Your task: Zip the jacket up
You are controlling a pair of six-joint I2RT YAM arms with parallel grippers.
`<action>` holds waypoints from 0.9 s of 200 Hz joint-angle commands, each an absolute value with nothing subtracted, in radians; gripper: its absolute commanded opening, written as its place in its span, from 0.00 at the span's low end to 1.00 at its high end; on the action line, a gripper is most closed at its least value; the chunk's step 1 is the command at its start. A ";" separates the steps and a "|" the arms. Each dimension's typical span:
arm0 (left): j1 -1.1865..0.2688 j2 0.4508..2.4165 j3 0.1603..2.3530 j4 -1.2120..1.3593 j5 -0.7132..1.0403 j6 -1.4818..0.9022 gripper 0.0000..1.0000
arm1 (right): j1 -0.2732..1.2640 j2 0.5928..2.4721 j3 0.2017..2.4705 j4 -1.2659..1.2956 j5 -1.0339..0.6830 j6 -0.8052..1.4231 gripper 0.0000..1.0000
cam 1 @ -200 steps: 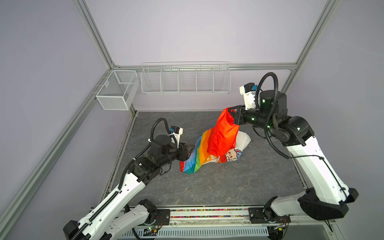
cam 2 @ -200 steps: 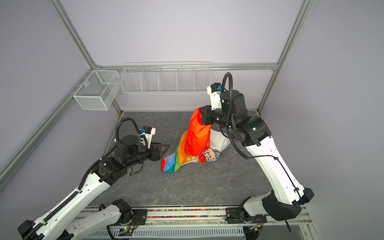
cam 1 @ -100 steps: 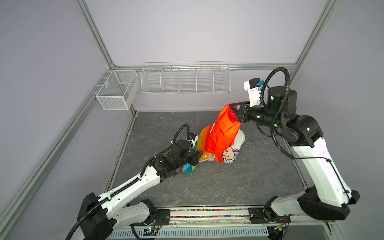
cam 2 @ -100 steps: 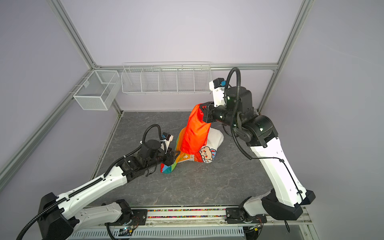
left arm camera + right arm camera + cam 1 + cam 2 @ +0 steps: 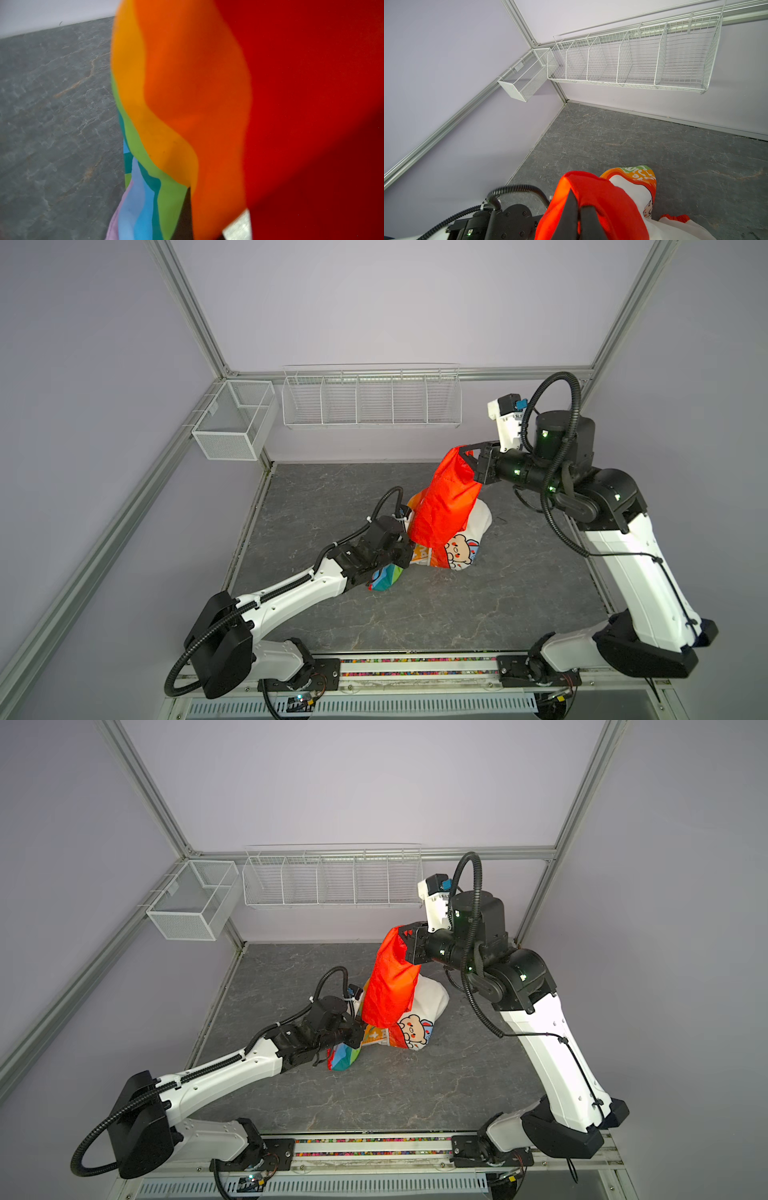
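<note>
- Landmark: the long white wire rack on the back wall, seen in both top views.
- Jacket: on the grey marbled floor in front of the rack, toward the rack's right end. It is partly lifted and partly lying bunched.
- Red hood: the highest part of the garment, hanging as a drape below the rack's right end.
- Right gripper: raised just in front of the rack's right end, jaws pinched together on the hood's top edge. The right wrist view shows red cloth squeezed between its fingers.
- Left gripper: farther from the rack than the hood, low at the jacket's side. It is closed narrow, with striped cloth caught between its fingers.
- Rainbow-striped half: its loose end lies on the floor, the part of the jacket farthest from the rack.
- White half with cartoon bear: rests on the floor, facing away from the rack.
- Mesh basket: beside the rack's left end.
- The zipper cannot be made out.
</note>
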State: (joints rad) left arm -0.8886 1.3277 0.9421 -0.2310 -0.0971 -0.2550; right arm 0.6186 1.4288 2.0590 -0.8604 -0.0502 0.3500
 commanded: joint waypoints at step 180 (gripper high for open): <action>-0.891 1.116 1.273 -0.558 -0.073 -0.204 0.00 | 0.595 1.246 2.001 -0.556 -0.108 0.224 0.07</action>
